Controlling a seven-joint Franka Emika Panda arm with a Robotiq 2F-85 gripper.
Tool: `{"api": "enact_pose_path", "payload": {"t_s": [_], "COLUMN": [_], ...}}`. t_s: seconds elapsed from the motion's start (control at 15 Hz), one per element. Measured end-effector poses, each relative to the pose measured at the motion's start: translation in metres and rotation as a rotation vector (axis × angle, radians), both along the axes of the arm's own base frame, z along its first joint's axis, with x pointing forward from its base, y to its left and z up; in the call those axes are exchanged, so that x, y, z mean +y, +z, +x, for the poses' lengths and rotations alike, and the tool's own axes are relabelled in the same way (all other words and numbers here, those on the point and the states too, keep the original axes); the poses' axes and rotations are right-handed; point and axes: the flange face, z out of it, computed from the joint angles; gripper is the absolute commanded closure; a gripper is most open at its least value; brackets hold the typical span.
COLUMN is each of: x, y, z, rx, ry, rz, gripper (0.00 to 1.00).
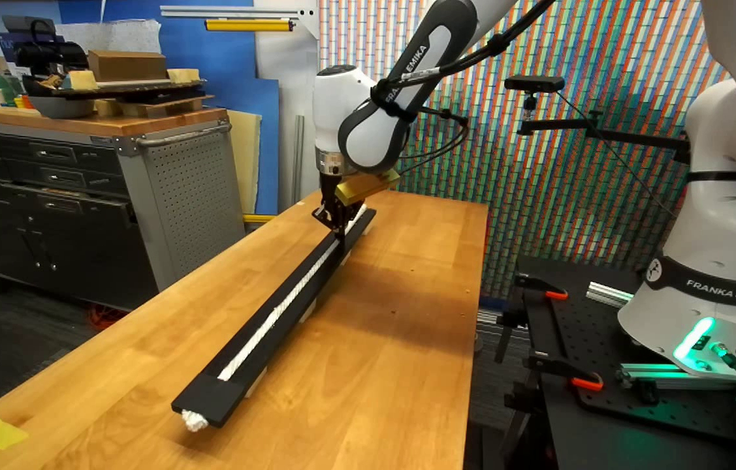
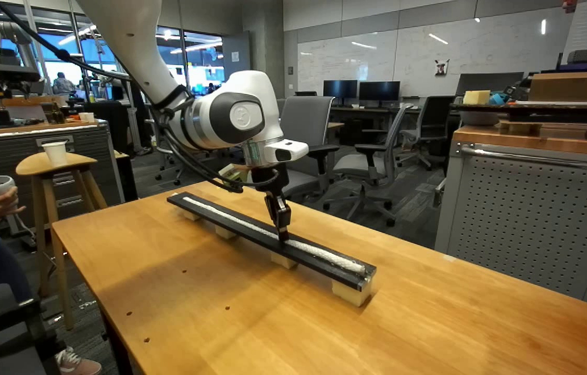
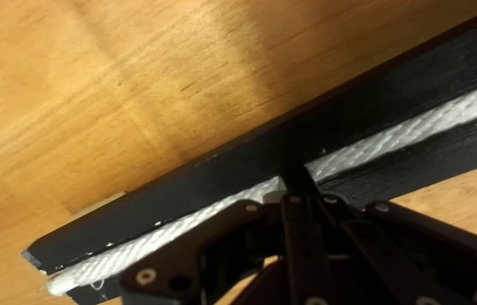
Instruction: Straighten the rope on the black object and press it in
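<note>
Black metal fingers (image 2: 282, 223) are pressed together, with nothing seen between them, and their tips point down onto a white, tightly braided rope (image 3: 149, 241), seemingly touching it just right of centre in the wrist view. That rope lies lengthwise in the groove of a long, narrow, low black bar (image 1: 292, 314).

Straightening looks done, to my eye: across the wrist view the rope runs in one clean diagonal from lower left to the right edge, without kinks or bends out of line. Pressing in looks well advanced but probably unfinished. In an exterior view, toward the bar's lower right end, the rope (image 2: 328, 255) looks fuller and seems to stand a little proud, while from the fingers toward the upper left it shows as a thin strip about level with the black surface. That fuller stretch is, I judge, what is left to push down.

Braid ridges show plainly on the rope, and its tip, lower left in the wrist view, is blunt and a little frayed. At the lower left of an exterior view, a frayed white tuft (image 1: 194, 421) pokes out beneath the bar's end, apart from the visible strip; probably it is the rope's other end, though the link is hidden.

Pale blocks (image 2: 351, 294) hold the bar above the tan wooden tabletop (image 2: 293, 323).
</note>
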Motion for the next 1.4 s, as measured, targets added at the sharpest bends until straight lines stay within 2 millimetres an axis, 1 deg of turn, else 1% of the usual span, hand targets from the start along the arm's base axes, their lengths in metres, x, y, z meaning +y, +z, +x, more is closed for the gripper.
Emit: {"api": "enact_pose_path", "payload": {"t_s": [0.53, 1.07, 1.4], "x": [-0.001, -0.024, -0.027], "y": [0.002, 0.017, 0.017], "z": [0.004, 0.005, 0.003], "rx": [0.011, -0.035, -0.032], "ry": [-0.004, -0.035, -0.041], "rz": [-0.003, -0.021, -0.023], "gripper": [1.00, 1.00, 1.00]}}
